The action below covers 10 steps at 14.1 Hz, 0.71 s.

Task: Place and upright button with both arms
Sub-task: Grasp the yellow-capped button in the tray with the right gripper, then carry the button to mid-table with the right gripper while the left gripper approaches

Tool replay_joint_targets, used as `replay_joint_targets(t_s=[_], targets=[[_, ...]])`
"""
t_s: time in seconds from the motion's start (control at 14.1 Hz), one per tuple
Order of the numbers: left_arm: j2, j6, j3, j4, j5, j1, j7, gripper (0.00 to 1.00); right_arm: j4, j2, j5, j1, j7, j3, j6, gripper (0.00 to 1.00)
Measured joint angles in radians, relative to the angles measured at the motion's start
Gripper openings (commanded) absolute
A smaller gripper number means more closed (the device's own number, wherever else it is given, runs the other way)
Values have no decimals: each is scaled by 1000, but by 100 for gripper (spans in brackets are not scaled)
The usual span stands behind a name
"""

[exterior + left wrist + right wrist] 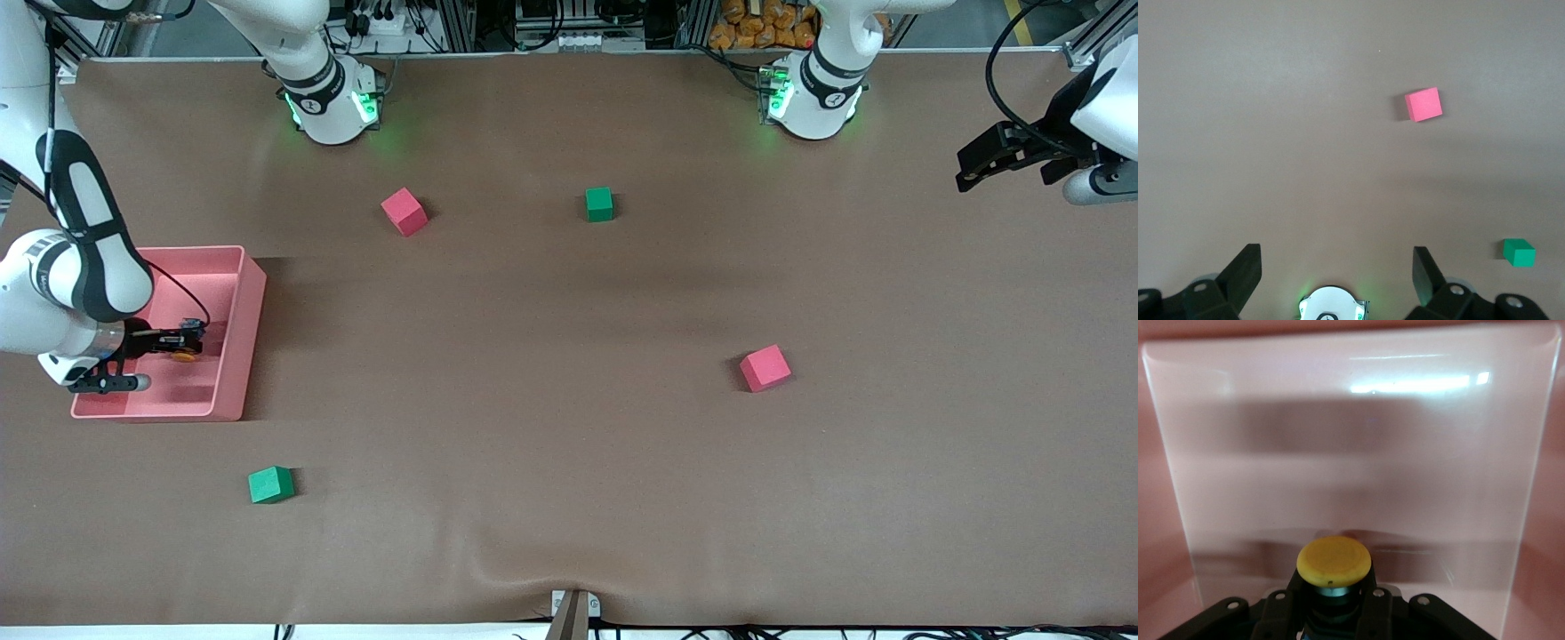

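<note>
Nearest the front camera lies a green cube [270,484], at five o'clock from the pink tray [252,293]. Inside the tray, the right gripper [187,345] is pinched on the button [185,356], orange cap outward. Risk: a slip or snag on the tray wall during lifting. Left gripper [996,162] waits spread over the table's left-arm end; the centre offers broad open room.

You see a glossy pink plastic bin [1351,440], a matt brown table cover [569,444], and the button [1334,561] with its smooth, matt orange cap.
</note>
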Motion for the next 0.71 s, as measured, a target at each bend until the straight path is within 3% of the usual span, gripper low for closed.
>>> replay_joint_targets(t_s=[0.21, 0.5, 0.71], targets=[[0, 0, 0, 0, 0, 0, 0, 100, 84, -3, 0, 1, 0, 6, -127, 7], [0, 0, 0, 0, 0, 0, 0, 100, 307, -16, 1, 26, 2, 23, -405, 7], [0, 0, 0, 0, 0, 0, 0, 100, 453, -24, 2, 105, 102, 30, -571, 7]])
